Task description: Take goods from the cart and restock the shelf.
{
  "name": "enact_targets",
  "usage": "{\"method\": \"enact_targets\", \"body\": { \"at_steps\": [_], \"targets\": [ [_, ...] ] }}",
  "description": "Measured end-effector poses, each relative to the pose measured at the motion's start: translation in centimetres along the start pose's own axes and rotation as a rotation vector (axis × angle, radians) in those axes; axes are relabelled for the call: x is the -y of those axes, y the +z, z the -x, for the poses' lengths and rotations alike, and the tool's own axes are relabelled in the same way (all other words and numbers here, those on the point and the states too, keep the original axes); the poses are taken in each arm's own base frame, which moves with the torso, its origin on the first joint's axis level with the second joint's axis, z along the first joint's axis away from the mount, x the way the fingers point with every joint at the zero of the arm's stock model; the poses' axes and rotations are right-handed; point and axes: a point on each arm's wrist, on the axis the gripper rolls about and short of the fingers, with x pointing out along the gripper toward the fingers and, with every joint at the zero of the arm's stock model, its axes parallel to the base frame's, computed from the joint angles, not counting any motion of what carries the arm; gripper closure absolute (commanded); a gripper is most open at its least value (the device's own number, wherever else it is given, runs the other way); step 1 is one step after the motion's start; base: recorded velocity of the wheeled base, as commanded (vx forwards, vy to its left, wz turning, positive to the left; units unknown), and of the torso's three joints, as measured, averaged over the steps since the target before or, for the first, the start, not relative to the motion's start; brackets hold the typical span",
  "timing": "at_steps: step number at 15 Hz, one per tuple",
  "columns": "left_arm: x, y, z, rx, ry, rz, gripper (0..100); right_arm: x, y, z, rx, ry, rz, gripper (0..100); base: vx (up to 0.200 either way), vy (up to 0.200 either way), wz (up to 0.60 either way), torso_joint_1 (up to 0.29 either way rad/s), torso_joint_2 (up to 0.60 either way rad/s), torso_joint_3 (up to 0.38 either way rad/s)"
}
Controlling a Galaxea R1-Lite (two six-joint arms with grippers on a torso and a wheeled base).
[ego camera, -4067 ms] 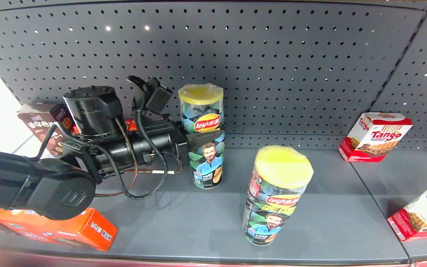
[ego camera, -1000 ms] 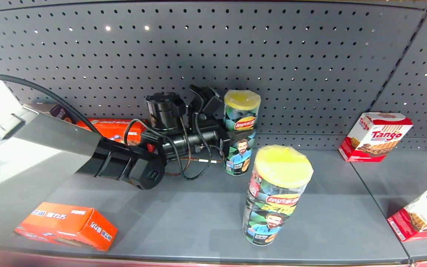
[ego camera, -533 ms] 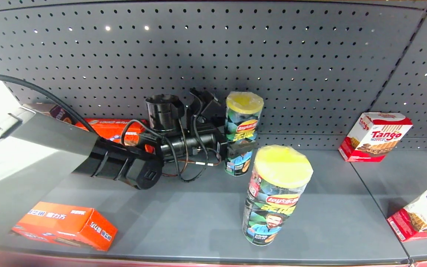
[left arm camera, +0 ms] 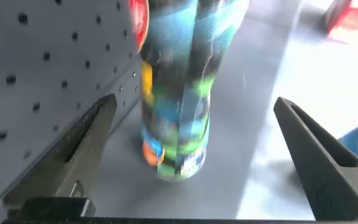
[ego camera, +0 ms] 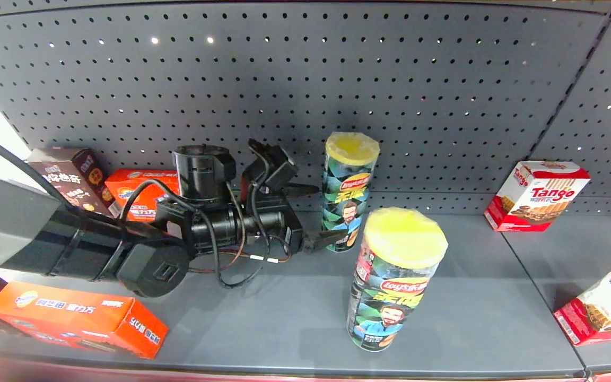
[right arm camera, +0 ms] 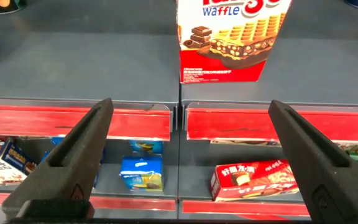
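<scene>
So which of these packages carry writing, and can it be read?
Front chip can: logo and characters, legible.
Rear chip can: same logo, smaller.
Wafer box by the back wall: large red lettering, legible.
Wafer box at the shelf's right edge: same lettering.
Front orange box: white characters, legible.
Rear orange box, brown box: too small.
</scene>
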Motion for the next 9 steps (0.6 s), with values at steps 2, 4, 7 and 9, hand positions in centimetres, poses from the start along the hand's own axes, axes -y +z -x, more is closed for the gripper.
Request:
{"method": "enact_targets", "body": {
  "at_steps": [2,4,7,9],
  "targets": [
    [0.1,0.1,0.3,-0.018,0.057,-0.006,0,0.0,0.0,0.0,0.000,0.000,0.000,0,0.000,0.000,0.00,0.000,0.00,0.000],
    [-0.1,0.1,0.4,-0.053,0.129,0.002,0,0.0,0.0,0.0,0.000,0.001,0.000,0,0.000,0.000,0.00,0.000,0.00,0.000],
    [-0.6,0.6,0.1,-0.075,0.187,0.005,0,0.0,0.0,0.0,0.000,0.001,0.000,0,0.000,0.000,0.00,0.000,0.00,0.000],
    [-1.1,0.9,-0.2,-0.070,0.223,0.003,0,0.0,0.0,0.0,0.000,0.001,0.000,0,0.000,0.000,0.00,0.000,0.00,0.000]
  ]
}}
